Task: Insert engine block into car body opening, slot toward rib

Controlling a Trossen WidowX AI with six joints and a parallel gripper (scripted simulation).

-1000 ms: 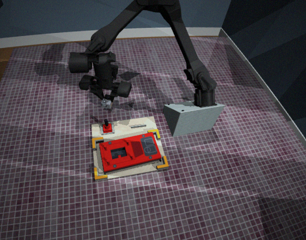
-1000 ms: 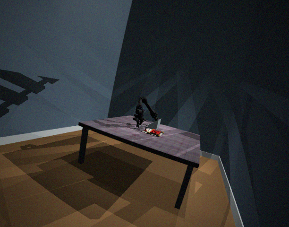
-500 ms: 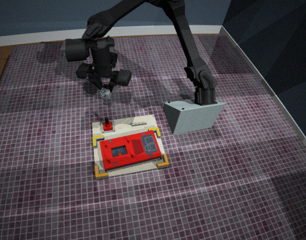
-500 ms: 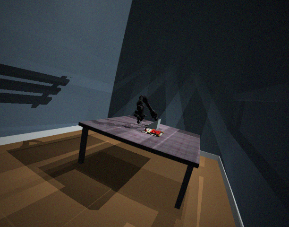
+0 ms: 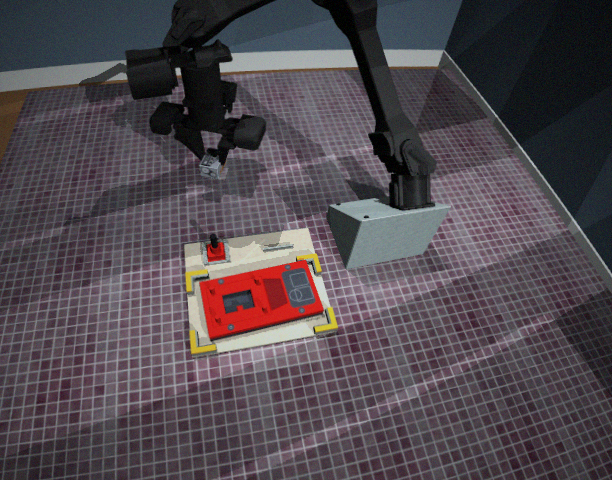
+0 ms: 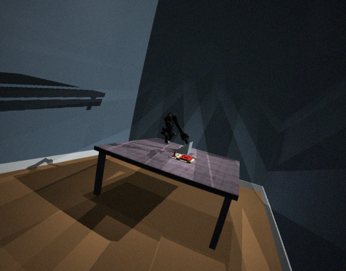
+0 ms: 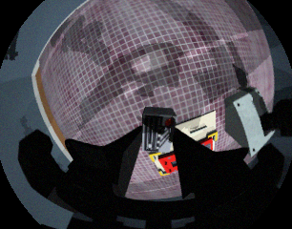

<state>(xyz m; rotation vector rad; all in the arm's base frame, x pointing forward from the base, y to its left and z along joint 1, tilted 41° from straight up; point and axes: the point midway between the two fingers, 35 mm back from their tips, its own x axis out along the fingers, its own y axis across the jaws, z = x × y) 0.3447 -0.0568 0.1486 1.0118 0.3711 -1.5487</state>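
Observation:
The engine block (image 5: 210, 166) (image 7: 156, 131) is a small grey block with ridges and a small red spot in the wrist view. My gripper (image 5: 213, 157) (image 7: 157, 130) is shut on it and holds it above the table, behind and left of the board. The block looks tilted in the top view; its slot side is hard to tell. The red car body (image 5: 261, 297) (image 6: 186, 157) (image 7: 168, 164) lies on the cream board (image 5: 244, 343) (image 7: 208, 120). Its rectangular opening (image 5: 238, 299) is unfilled and shows a small red rib at its near edge.
A red piece with a black knob (image 5: 215, 251) (image 6: 174, 154) stands at the board's back left. A thin metal bar (image 5: 278, 248) lies at the board's back. Yellow corner brackets (image 5: 327, 326) surround the car body. The pale grey arm base (image 5: 394, 237) (image 7: 251, 124) stands right of the board.

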